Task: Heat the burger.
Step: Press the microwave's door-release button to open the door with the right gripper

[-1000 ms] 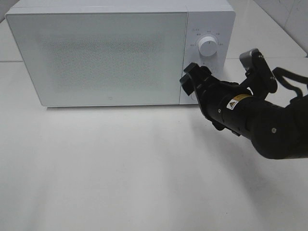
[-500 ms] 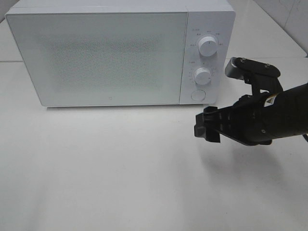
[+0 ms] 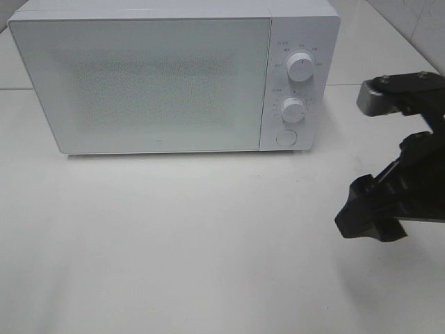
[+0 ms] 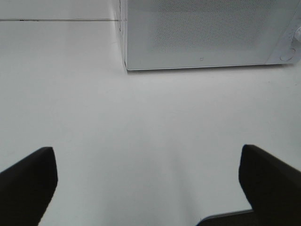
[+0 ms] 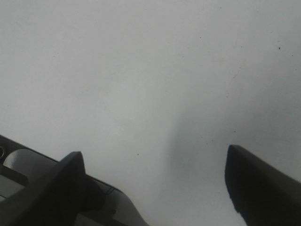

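The burger is out of view in every frame. The white microwave (image 3: 153, 83) stands at the back of the table with its door shut; its lower front also shows in the left wrist view (image 4: 207, 33). My right gripper (image 3: 368, 221) hangs over the bare table at the right, in front of and apart from the control panel. Its jaws stand wide apart and empty in the right wrist view (image 5: 153, 155). My left gripper (image 4: 146, 150) is open and empty, high over the table in front of the microwave's left corner. It does not show in the exterior high view.
The control panel has an upper knob (image 3: 300, 67), a lower knob (image 3: 293, 110) and a round button (image 3: 285, 137). The white tabletop (image 3: 174, 243) stretches in front of the microwave. The table's back edge meets a tiled wall at the right.
My right arm has pulled back from the microwave's control panel, moving right and toward the front. The lower knob and the button are now uncovered. The door stays shut.
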